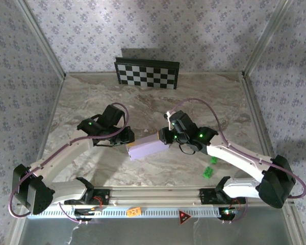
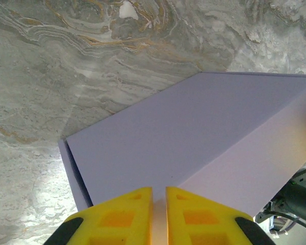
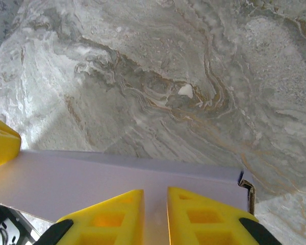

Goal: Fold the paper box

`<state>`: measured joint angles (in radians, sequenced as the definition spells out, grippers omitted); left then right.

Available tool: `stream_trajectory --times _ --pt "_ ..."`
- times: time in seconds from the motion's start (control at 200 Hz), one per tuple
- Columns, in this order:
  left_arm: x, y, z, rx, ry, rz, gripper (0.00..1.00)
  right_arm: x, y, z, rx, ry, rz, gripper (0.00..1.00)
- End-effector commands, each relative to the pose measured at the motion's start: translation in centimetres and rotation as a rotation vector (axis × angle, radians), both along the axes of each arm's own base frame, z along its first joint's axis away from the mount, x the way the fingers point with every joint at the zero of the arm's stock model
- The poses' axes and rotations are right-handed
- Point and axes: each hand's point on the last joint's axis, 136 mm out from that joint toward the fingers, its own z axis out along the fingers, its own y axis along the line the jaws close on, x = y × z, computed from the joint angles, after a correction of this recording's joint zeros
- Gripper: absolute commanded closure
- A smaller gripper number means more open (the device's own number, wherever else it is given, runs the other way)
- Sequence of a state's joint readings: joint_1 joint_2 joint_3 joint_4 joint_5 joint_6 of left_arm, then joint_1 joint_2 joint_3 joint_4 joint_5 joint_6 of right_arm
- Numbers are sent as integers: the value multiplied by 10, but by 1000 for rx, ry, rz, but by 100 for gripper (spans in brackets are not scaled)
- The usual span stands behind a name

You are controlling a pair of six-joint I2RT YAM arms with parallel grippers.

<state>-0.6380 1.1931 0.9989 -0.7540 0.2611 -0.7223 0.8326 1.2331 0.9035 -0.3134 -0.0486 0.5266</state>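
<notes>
Paper box (image 1: pixel 148 148) at mid-worktop, between the two arms, lavender face outward, long axis slanting from near-left to far-right. Already folded into a shallow closed shape with flat panels and one sharp ridge. Whether resting on the marbled worktop (image 1: pixel 92 102) or lifted just off it, impossible to tell.

Left jaws at the box's near-left end, all but closed, just over a lavender wall. Seen from the left wrist: yellow left fingers (image 2: pixel 120 217) a sliver apart, the box's ridge running straight into the gap. A dark slit of an open seam along the box's left edge in that view.

Right jaws at the far-right end, narrowly parted over a flat lavender panel. Seen from the right wrist: yellow right fingers (image 3: pixel 206 217) over that panel, pale card visible in the gap. A small tucked corner with a dark edge at the panel's right end.

Checkerboard panel (image 1: pixel 147 73) propped at the far edge of the worktop, well apart from the box. Small green bits (image 1: pixel 207 172) on the near-right worktop, just beside the right arm.
</notes>
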Motion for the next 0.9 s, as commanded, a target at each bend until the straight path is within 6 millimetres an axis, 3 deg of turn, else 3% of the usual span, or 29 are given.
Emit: stream_trajectory --times 0.0,0.19,0.32,0.415,0.69,0.895 --pt "2 6 14 14 -24 11 84 -5 -9 -27 -52 67 -26 80" --pt "0 1 53 -75 -98 -3 83 -1 -9 -26 -55 65 -27 80" --pt "-9 -3 64 -130 -100 -30 83 -2 -10 -27 -60 69 -28 80" --pt "-16 1 50 -108 -65 -32 86 -2 -10 -26 -59 67 -27 80" --pt "-35 16 -20 7 97 -21 89 -2 -13 -23 -58 65 -30 80" --pt "-36 18 -28 15 105 -14 90 4 -7 13 -7 8 -32 79"
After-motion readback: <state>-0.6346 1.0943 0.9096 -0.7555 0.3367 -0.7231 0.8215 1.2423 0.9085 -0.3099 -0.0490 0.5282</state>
